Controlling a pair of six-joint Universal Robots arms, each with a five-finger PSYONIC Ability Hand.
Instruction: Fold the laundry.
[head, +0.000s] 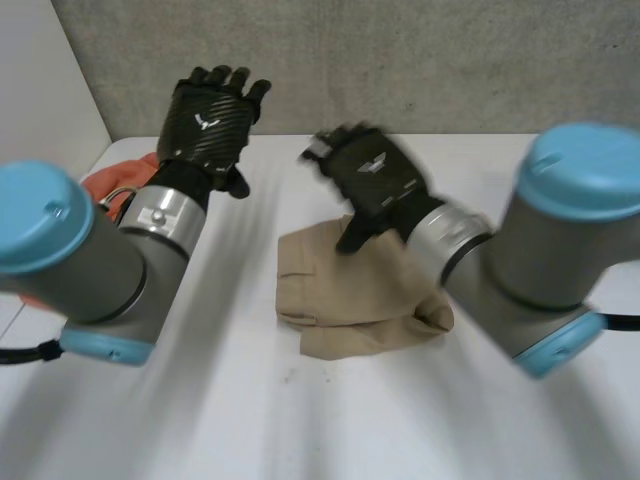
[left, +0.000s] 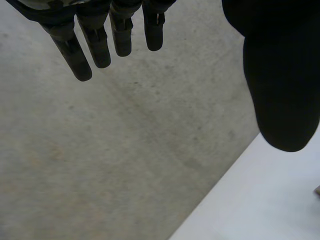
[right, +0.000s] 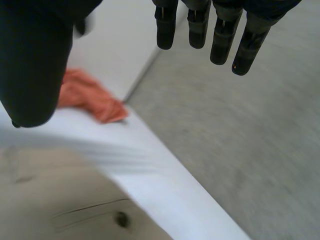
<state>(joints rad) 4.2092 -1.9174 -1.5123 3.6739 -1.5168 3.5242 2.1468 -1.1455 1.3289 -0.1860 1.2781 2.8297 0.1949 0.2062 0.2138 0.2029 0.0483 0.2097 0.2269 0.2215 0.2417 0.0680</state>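
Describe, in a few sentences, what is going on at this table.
A two-armed robot is at a white table with laundry. Both hands are up off the table and open, holding nothing. The left hand is near the back wall. The right hand hangs above a beige garment that lies folded over near the middle. An orange cloth lies at the table's left side, by the left arm.

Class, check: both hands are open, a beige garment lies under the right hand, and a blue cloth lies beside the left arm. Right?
No: the cloth beside the left arm is orange, not blue, as the head view shows. The left hand and right hand are open, with the beige garment under the right one.
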